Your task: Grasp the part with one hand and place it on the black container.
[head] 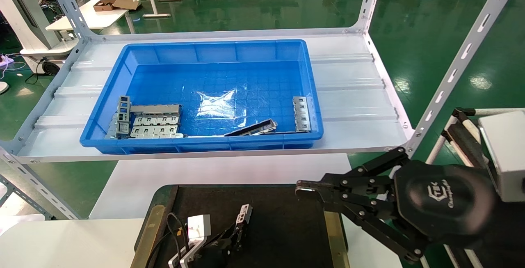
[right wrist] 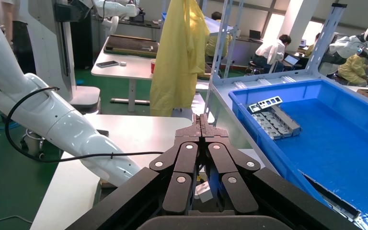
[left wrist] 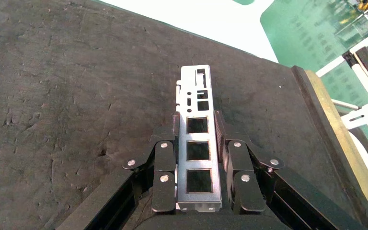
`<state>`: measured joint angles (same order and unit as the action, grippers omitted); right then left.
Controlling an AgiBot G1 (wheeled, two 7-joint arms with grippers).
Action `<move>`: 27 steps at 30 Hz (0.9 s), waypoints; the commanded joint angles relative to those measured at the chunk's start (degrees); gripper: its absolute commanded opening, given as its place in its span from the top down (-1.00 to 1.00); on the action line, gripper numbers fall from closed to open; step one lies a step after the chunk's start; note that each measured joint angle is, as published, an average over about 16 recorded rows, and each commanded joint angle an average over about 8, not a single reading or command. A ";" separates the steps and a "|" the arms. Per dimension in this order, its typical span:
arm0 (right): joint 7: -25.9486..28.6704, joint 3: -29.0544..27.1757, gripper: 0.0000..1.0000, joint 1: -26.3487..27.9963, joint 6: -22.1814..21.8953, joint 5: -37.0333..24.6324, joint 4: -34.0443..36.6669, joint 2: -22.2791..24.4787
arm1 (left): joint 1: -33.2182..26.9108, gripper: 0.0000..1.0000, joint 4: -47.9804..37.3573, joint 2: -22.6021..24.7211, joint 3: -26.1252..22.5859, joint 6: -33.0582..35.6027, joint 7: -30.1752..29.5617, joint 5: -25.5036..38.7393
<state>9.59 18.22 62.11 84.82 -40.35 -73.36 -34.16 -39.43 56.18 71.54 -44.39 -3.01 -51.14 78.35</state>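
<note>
My left gripper [head: 241, 223] is low over the black container [head: 287, 227], shut on the part [head: 245, 213], a slim silver strip with a row of rectangular openings. In the left wrist view the part [left wrist: 195, 91] lies lengthwise between the fingers [left wrist: 164, 158] of the left gripper [left wrist: 199, 117], its far end sticking out over the dark matte container surface [left wrist: 52, 96]. I cannot tell whether the part touches the surface. My right gripper [head: 299, 190] hovers shut and empty over the container's right edge; it also shows in the right wrist view [right wrist: 202, 120].
A blue plastic bin [head: 205, 48] stands on the white shelf behind the container. It holds grey slotted plates [head: 156, 125] at its left, a dark bar [head: 252, 128] and another slim strip [head: 301, 114] at its right. Brass strips [head: 334, 231] edge the container.
</note>
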 commanded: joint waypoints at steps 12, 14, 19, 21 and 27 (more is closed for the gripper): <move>-0.01 0.03 -1.00 0.01 -0.01 0.02 0.00 0.01 | -0.89 -1.00 -0.37 0.28 -2.17 -1.71 0.83 -2.67; -0.01 0.03 -1.00 0.01 -0.01 0.02 0.00 0.01 | -1.11 -1.00 0.00 -0.01 -2.59 -1.82 1.17 -3.01; -0.02 0.04 -1.00 0.01 -0.02 0.03 0.00 0.02 | -1.60 -1.00 1.98 -2.08 -4.10 -1.03 2.32 -3.57; -0.02 0.04 -1.00 0.01 -0.02 0.03 0.00 0.02 | -1.75 -1.00 3.28 -3.58 -4.87 -0.04 2.61 -3.83; -0.03 0.06 -1.00 0.01 -0.02 0.04 0.00 0.02 | -2.62 -1.00 8.53 -10.11 -7.55 4.80 2.03 -4.80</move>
<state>9.56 18.28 62.12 84.80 -40.31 -73.36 -34.14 -42.23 64.87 61.35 -51.89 1.67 -49.35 73.80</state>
